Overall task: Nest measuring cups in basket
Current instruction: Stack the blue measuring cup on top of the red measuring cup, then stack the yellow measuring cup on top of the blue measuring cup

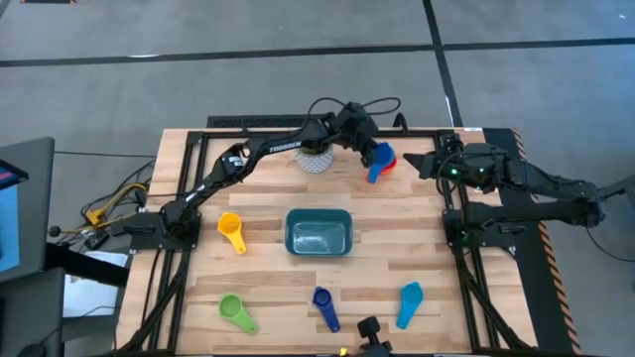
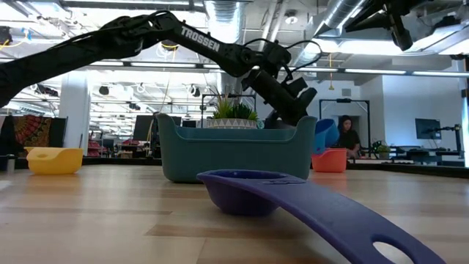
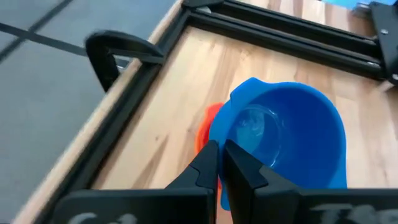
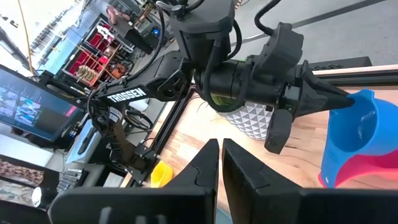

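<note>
i'm reaching the left fingers (image 1: 371,151) out to the far edge of the surface (image 1: 397,268), where they are pinching tight on the rim of the blue cup (image 1: 377,159), beside its short handle. the blue cup is sitting over the red cup (image 1: 388,162), so these two are already nesting and, i judge, could go over together. the white plant pot (image 1: 316,160) is standing just beside the fingers, so i'm keeping the wrist angled away from it. the basket (image 1: 318,233) is waiting well back from the fingers, in the middle of the surface and looking empty, but i'm setting the blue cup down into the red cup here. the yellow cup (image 1: 231,229), green cup (image 1: 234,310), dark blue cup (image 1: 323,301) and light blue cup (image 1: 409,301) are lying apart around the basket, further from the fingers. i'm parking the right fingers (image 4: 220,163) near the right frame; they are nearly closed and gripping nothing.
</note>
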### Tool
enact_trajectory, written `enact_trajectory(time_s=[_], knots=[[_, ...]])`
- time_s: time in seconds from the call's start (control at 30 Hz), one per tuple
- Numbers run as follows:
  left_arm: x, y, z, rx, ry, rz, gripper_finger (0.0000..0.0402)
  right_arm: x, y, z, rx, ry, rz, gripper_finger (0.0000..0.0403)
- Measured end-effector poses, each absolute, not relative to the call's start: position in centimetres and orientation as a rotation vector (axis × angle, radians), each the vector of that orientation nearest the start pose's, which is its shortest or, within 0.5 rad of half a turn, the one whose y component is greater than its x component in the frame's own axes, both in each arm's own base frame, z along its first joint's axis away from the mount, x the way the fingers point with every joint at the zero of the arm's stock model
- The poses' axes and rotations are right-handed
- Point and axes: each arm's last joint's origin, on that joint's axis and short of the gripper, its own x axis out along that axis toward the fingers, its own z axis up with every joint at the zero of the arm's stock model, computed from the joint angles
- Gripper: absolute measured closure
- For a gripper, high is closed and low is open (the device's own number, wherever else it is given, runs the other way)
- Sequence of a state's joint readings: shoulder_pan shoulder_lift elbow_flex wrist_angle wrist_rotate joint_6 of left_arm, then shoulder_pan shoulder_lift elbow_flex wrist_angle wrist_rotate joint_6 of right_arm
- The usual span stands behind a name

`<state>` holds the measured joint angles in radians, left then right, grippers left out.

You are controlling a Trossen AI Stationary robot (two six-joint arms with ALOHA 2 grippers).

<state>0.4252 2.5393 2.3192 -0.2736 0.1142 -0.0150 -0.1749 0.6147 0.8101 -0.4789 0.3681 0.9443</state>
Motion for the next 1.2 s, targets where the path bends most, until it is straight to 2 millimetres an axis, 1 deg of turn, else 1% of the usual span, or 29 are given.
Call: enact_trajectory(time_s=[0.43,0.53,0.77,0.9,1.03,1.2], knots=[[52.5,23.4,21.3,-0.111,0.482,0.312,0.0398,12.0,-3.2,33.6,0.909,0.002,-0.633,0.0356],[52.5,23.4,21.2,-0.116,0.482,0.314,0.0379,12.0,-3.2,33.6,0.91,0.002,-0.633,0.0356],[52.5,23.4,21.3,-0.126,0.479,0.304,0.0316,12.0,-3.2,33.6,0.928,-0.004,-0.634,0.0356],[52.5,23.4,21.3,-0.127,0.479,0.304,0.029,12.1,-3.2,33.5,0.929,-0.002,-0.635,0.0356],[52.4,23.3,21.5,-0.154,0.49,0.284,0.0281,12.1,-3.2,33.3,0.923,0.017,-0.649,0.0356],[51.8,23.0,23.2,-0.165,0.515,0.276,0.0286,11.9,-3.3,32.7,0.922,0.051,-0.721,0.0356]])
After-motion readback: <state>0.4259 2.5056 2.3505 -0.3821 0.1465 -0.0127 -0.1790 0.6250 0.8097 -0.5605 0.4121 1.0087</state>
